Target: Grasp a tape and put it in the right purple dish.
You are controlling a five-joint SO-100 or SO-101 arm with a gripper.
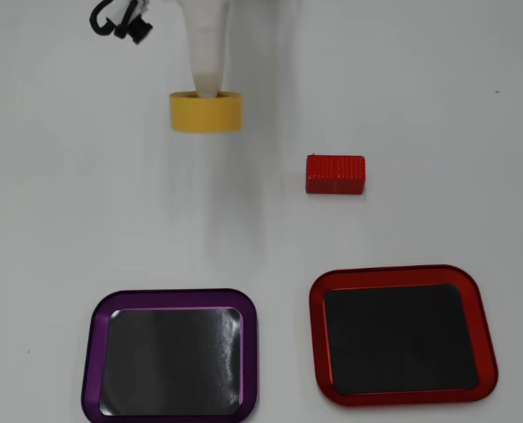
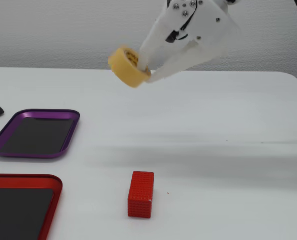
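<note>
Gripper: I see my white gripper [image 2: 147, 72] clamped on the tape, one finger reaching into the ring and the other against its outer band, as the fixed view shows it.
Tape: the yellow tape [image 2: 128, 66] hangs in the air off the tabletop, tilted, its brownish core facing the fixed camera. From overhead the tape [image 1: 206, 112] sits near the top edge of the table, left of centre, with the white finger [image 1: 208, 62] dropping into it from above.
Purple dish: the purple dish [image 1: 98, 317] lies flat at the bottom edge of the overhead view, left of centre, its dark inner surface bare. In the fixed view the purple dish [image 2: 23, 114] is by the left edge, well apart from the tape.
Red tray: the red-rimmed tray [image 1: 318, 300] lies beside the purple dish, towards the bottom right corner overhead; in the fixed view the tray [image 2: 53, 181] is at the bottom left corner.
Red block: a ribbed red block [image 1: 335, 174] rests on the table between the tape and the red tray, right of centre overhead.
Cable: a black cable [image 1: 111, 19] shows at the top left corner overhead.
</note>
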